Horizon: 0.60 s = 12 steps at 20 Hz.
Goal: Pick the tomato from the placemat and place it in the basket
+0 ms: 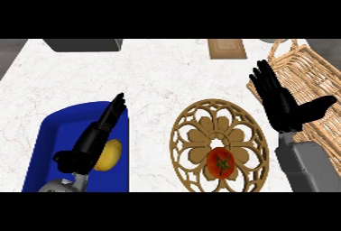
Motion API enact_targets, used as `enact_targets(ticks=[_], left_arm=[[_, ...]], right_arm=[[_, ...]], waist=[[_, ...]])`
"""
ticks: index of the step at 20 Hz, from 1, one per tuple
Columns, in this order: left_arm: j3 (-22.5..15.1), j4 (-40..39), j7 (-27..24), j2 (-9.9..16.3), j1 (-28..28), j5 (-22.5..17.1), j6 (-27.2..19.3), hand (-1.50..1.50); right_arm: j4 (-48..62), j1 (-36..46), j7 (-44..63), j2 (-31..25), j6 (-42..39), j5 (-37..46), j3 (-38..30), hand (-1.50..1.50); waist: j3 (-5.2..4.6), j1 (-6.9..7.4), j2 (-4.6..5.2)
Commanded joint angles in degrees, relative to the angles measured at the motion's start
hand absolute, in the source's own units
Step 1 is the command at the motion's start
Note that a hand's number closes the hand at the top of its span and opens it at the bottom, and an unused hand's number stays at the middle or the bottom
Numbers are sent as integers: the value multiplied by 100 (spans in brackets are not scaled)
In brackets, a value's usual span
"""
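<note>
Grey forearms enter from the lower edge of the head view, one at each side, each ending in a black robot hand. Between them, low in the view, a red tomato [220, 163] with a green stem sits on the near part of a round wooden openwork placemat [218, 145]. Nothing touches the tomato.

To its right, the right robot hand [283, 104] is raised with fingers straight and spread, thumb out to the side, holding nothing. It hovers over the near left rim of a woven wicker basket [313, 76], which lies just beside the placemat at the right edge. No tomato shows in the basket.

To the left, the left robot hand [93, 137] has straight fingers held together, holding nothing, above a blue tray [60, 131] with a yellow lemon [108, 154] on it.

Everything rests on a white marbled tabletop [146, 72]. At the far edge sit a dark grey box [83, 44] and a small wooden board [228, 48].

By this layout, the task looks unstarted: grasping, lifting, carrying and placing the tomato all remain.
</note>
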State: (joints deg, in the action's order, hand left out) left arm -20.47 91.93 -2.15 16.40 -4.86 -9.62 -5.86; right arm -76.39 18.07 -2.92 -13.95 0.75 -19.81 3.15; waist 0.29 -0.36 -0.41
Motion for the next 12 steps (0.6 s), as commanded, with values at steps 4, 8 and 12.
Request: enact_targets(ticks=[4,8,12], left_arm=[[777,-418,741,505,-352,200,-434,0],[860,-842,923,591,-29,187,-510,0],[1042,-977,1339,690,-268,232,-660,0]], right_arm=[[-43,143,-1334,-48,-2173,-929,-94,150],[-1166,434,-2824,404,-3171,-1074,201,150],[-2117,-922,-4159,811,-2778,254,666,-150]], waist=[[19,139,92],[49,117,1],[-10,-269,-31]])
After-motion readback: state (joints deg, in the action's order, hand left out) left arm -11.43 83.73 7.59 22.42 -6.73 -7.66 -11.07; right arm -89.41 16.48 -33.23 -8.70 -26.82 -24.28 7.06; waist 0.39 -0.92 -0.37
